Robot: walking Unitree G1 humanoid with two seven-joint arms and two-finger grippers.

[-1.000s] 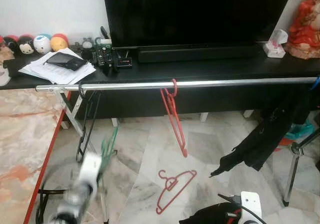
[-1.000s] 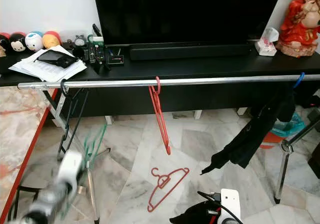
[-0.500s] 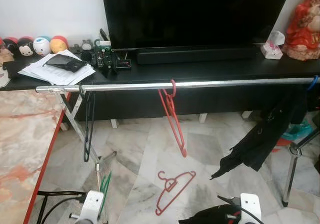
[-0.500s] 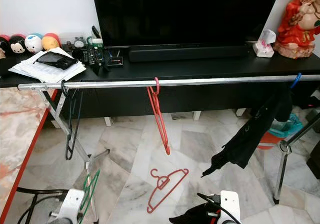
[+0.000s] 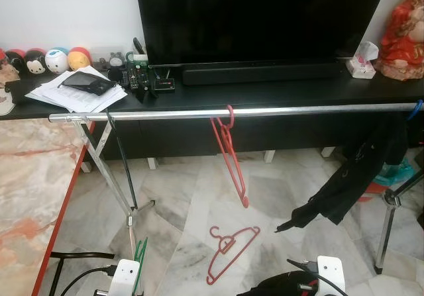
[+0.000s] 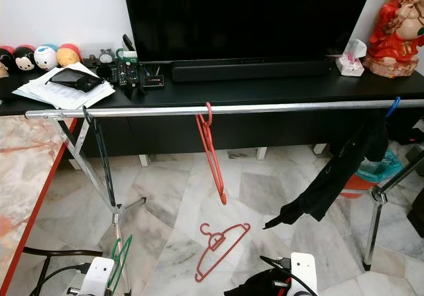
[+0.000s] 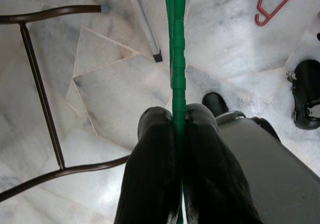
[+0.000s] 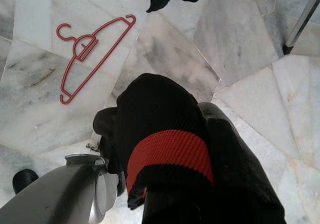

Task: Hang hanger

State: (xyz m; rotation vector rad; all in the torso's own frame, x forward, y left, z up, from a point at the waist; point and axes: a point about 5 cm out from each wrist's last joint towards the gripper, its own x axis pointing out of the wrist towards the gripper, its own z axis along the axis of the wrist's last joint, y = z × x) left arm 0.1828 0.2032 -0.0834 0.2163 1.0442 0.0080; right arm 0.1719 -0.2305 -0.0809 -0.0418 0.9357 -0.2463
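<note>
The left gripper (image 7: 177, 121) sits low above the marble floor (image 5: 179, 210), its two black fingers (image 7: 152, 149) pinched tight on a thin green plastic hanger (image 7: 178, 58), near the foot of the silver metal rail (image 5: 265, 111). The right gripper (image 8: 170, 149) is wrapped in a black cloth with a red band (image 8: 167, 154); whether its fingers are apart or together cannot be told. On the rail, a dark hanger (image 5: 119, 157) hangs near the left end and a red plastic hanger (image 5: 230, 157) near the middle. A second red hanger (image 5: 228, 251) lies on the floor below.
</note>
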